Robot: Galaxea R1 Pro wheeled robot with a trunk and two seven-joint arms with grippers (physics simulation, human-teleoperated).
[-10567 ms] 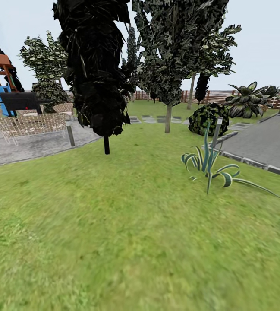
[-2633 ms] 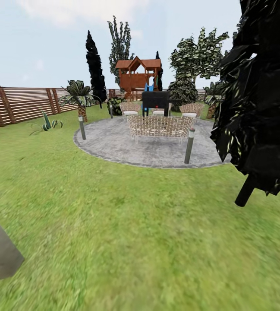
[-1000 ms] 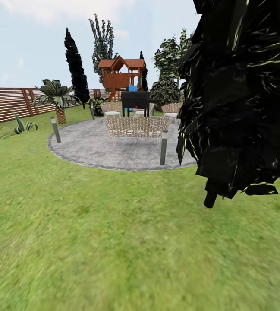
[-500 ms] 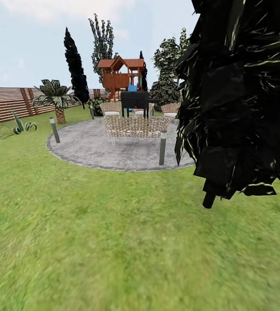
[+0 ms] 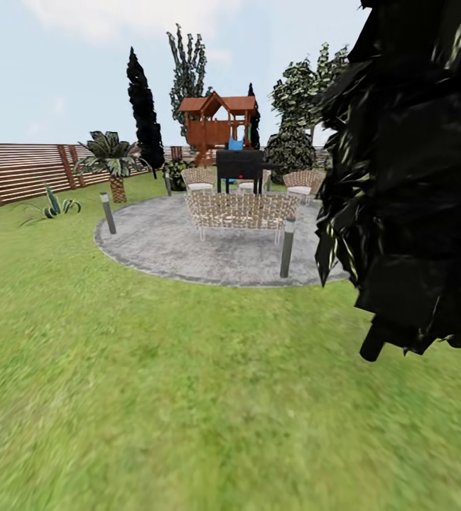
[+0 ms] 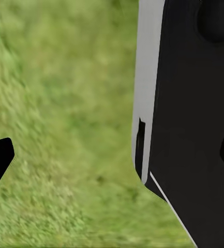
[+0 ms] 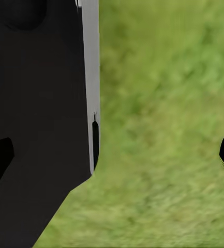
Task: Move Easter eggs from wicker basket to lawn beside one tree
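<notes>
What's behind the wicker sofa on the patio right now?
Behind the sofa stands a black grill, flanked by two wicker chairs. Farther back is a wooden playhouse. The grill's legs are partly covered by the sofa, and the dark tree hides the patio's right side.

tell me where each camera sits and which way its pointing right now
Head view: on the robot's head, facing forward across the lawn to a grey paved patio with wicker chairs, a wooden playhouse behind and a black tree close on the right.
Left wrist view: on the left arm, looking down at grass, beside a black and white part of the robot's body.
Right wrist view: on the right arm, looking down at grass, beside the same kind of dark body panel.
Shared: all three show lawn.
</notes>
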